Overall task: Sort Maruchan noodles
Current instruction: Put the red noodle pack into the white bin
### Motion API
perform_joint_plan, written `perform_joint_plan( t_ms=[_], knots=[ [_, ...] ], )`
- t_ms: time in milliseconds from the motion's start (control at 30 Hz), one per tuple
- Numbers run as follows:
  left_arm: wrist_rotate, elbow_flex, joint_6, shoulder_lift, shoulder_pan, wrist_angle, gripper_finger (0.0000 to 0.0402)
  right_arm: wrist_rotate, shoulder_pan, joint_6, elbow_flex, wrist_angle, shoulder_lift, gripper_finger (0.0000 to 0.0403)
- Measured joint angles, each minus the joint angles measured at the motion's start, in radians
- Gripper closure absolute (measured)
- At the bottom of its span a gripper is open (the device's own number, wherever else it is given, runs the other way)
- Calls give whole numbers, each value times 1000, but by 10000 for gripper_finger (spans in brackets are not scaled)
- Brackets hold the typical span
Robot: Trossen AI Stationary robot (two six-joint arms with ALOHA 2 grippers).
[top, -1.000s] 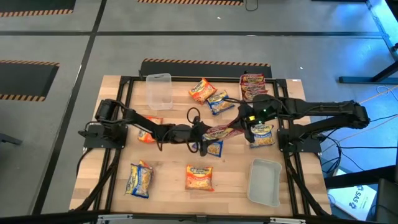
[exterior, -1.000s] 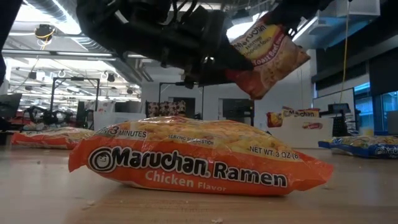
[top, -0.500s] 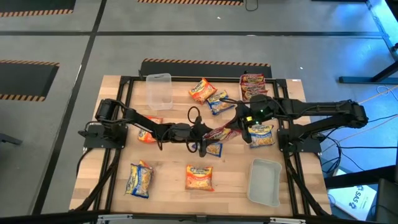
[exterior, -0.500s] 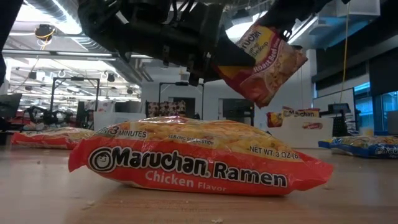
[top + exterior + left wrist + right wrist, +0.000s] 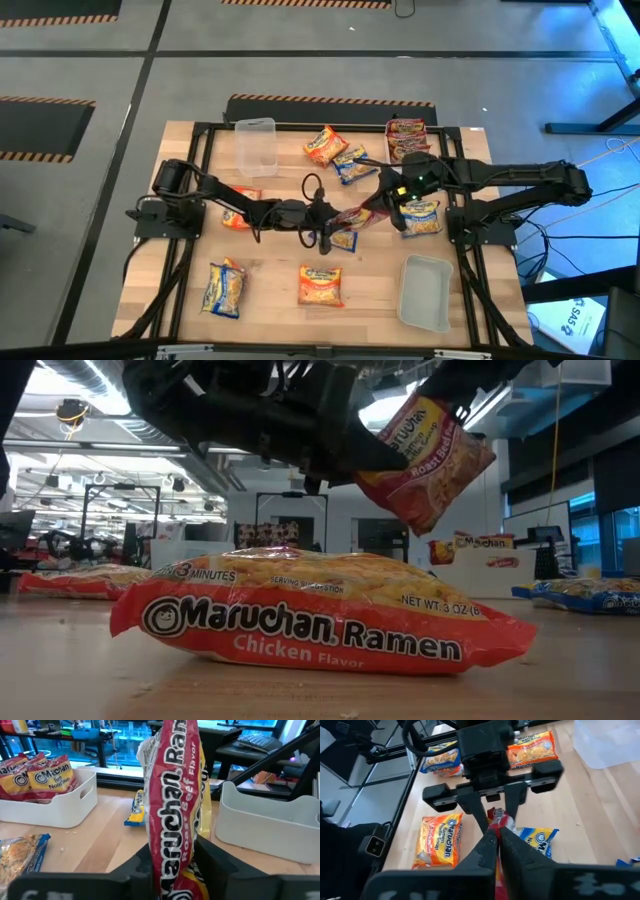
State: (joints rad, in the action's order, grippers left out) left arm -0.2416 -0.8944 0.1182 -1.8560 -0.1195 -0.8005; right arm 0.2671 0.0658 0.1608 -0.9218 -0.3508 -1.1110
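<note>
A red Roast Beef noodle packet (image 5: 358,213) hangs in the air over the table's middle, between my two grippers. My left gripper (image 5: 337,215) reaches in from the left and is shut on one end of it. My right gripper (image 5: 383,207) comes from the right and is shut on the other end. Other noodle packets lie flat on the table: an orange one (image 5: 320,285) near the front edge, a blue-and-yellow one (image 5: 222,288) at the front left, and another blue-and-yellow one (image 5: 341,239) under the held packet. My left gripper pinches the red packet's end (image 5: 172,870) between its two fingers, one finger on each flat face. The fingers come in level from the table's left. The packet stands on edge, clear of the table. My right gripper pinches the packet's opposite end (image 5: 493,822) between its two shut fingers, coming from the table's right. Its own fingers hide most of the contact. In the low view the packet (image 5: 425,460) hangs tilted, clear of the table.
A clear tub (image 5: 255,145) stands at the far left and another clear tub (image 5: 425,292) at the front right. Red packets (image 5: 405,135) lie at the far right. An orange packet (image 5: 325,145) and a blue packet (image 5: 350,163) lie at the far middle, a blue-and-yellow one (image 5: 420,215) under the right arm.
My left gripper's fingers have closed in on the red packet's free end and taken hold. My right gripper has kept its hold. The packet has kept about the same height and stays tilted in the air.
</note>
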Motion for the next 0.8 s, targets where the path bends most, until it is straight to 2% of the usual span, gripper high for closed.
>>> perform_joint_plan(
  t_ms=[133,200,500,800],
  knots=[
    [-1,1,-24,20,-9,53,325,-30,0,-3,0,-1,0,362],
    [1,1,-31,32,-16,68,329,-31,0,-4,0,-5,0,334],
    [2,0,-41,125,-34,321,334,-25,0,-8,-2,-16,-26,205],
    [25,0,7,129,-34,473,334,-17,-57,-53,-40,4,-199,154]
  ],
)
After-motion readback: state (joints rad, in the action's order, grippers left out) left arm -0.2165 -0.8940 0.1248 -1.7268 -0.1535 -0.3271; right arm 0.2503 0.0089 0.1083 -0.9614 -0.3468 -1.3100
